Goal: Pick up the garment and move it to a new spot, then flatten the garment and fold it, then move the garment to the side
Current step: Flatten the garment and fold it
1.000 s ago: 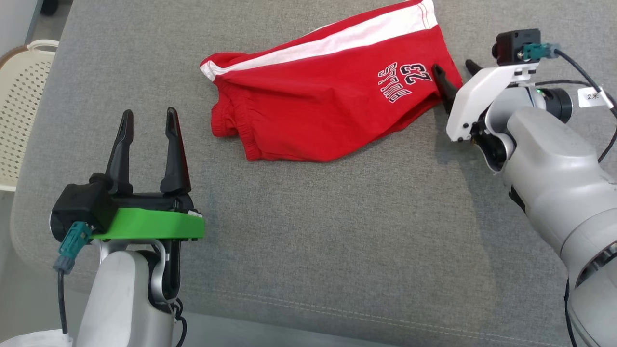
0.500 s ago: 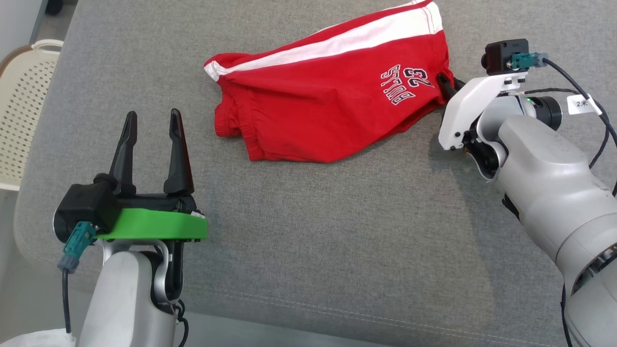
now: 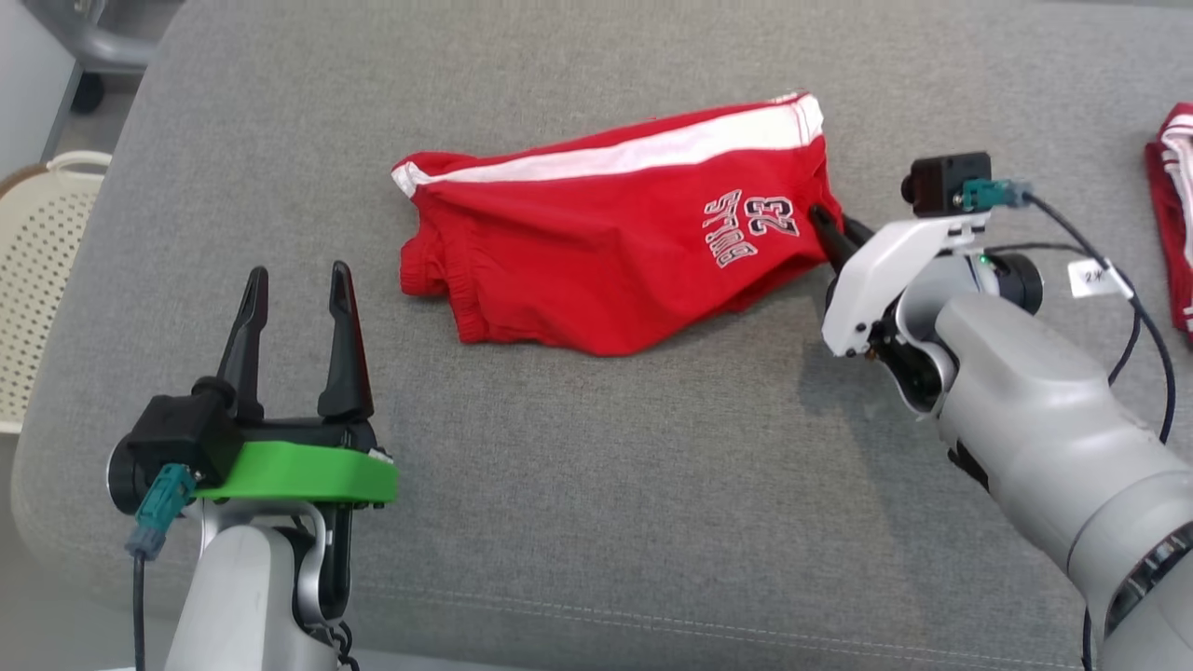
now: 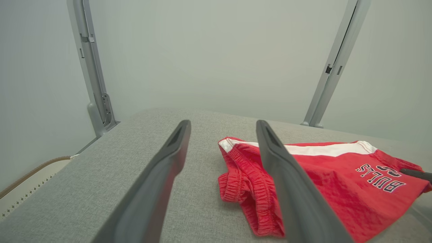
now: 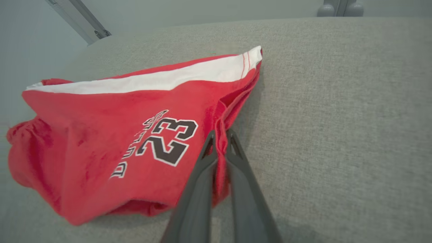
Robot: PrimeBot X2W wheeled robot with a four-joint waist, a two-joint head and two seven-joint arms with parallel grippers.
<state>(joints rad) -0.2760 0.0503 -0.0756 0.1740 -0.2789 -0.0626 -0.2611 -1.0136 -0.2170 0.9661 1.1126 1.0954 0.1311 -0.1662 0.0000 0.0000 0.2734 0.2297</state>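
Right hand [image 5: 221,135] has closed, pinching hem of the red shorts [image 3: 606,252].

Garment [image 3: 606,261] on cushion [image 3: 606,485], basket [image 3: 37,280] leftward

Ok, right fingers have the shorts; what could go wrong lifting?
The right gripper pinches just a thin fold of the red shorts at the leg hem, so it may slip out on lifting. The left gripper is open and off the cloth, so the bunched waistband would probably drag or twist. Another red garment lies to the right; don't mix them.
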